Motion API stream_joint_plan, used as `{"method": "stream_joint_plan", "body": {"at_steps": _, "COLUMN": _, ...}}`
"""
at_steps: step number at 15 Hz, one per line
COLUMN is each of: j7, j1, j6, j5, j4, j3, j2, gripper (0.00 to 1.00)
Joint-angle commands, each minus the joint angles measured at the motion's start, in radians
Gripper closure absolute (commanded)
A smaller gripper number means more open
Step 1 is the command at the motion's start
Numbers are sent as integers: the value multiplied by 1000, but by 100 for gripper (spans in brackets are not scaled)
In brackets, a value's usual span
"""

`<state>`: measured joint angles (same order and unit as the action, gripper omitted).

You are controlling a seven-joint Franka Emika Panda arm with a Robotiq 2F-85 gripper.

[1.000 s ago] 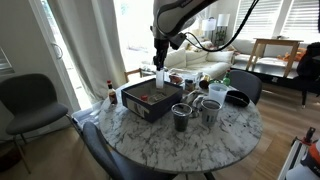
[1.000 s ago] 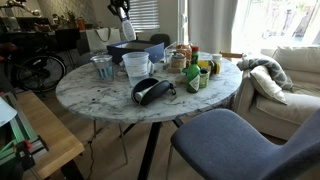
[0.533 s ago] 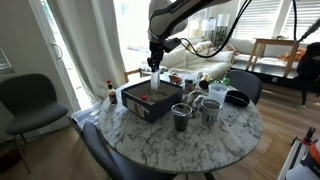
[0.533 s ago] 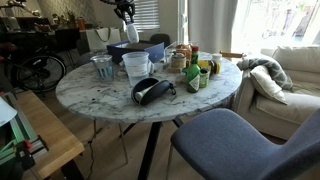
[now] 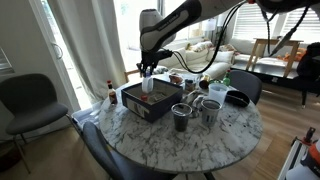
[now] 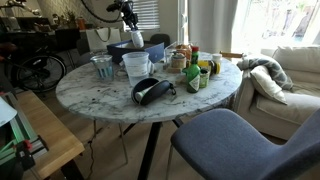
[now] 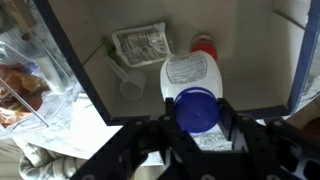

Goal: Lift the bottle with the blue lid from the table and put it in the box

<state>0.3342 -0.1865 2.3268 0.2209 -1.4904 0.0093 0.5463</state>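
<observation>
My gripper [image 5: 147,72] is shut on the bottle with the blue lid [image 5: 148,85], a small whitish bottle that hangs upright over the box [image 5: 136,104]. In the wrist view the blue lid [image 7: 196,107] sits between my fingers [image 7: 196,118], with the white labelled body [image 7: 189,74] pointing down into the box, whose dark wall [image 7: 68,62] frames it. The box stands on the round marble table [image 5: 140,142]. In an exterior view the gripper [image 6: 132,24] holds the bottle [image 6: 137,40] just above the blue-sided box [image 6: 122,49] at the table's [image 6: 95,95] far side.
Inside the box lie a packet [image 7: 140,45], a red-capped item [image 7: 203,45] and a white scoop [image 7: 128,85]. Clear cups [image 5: 181,118] stand beside the box, a small dark bottle with a red top [image 5: 111,92] by its other end. Plastic cups [image 6: 135,65], jars and a black open case [image 6: 150,90] crowd the table.
The arm has swung sideways and come down with the bottle in its grip, from above the box's far edge to low over its inside.
</observation>
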Motion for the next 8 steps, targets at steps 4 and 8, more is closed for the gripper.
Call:
{"method": "stream_joint_plan", "body": {"at_steps": 4, "j7": 101, "j1": -17, "j6": -78, "j5": -6, "j4": 280, "j3": -96, "j2": 189, "gripper": 81}}
{"method": "stream_joint_plan", "body": {"at_steps": 8, "j7": 57, "j1": -13, "j6": -145, "j5": -24, "j4": 337, "j3": -82, "j2": 260, "gripper": 81}}
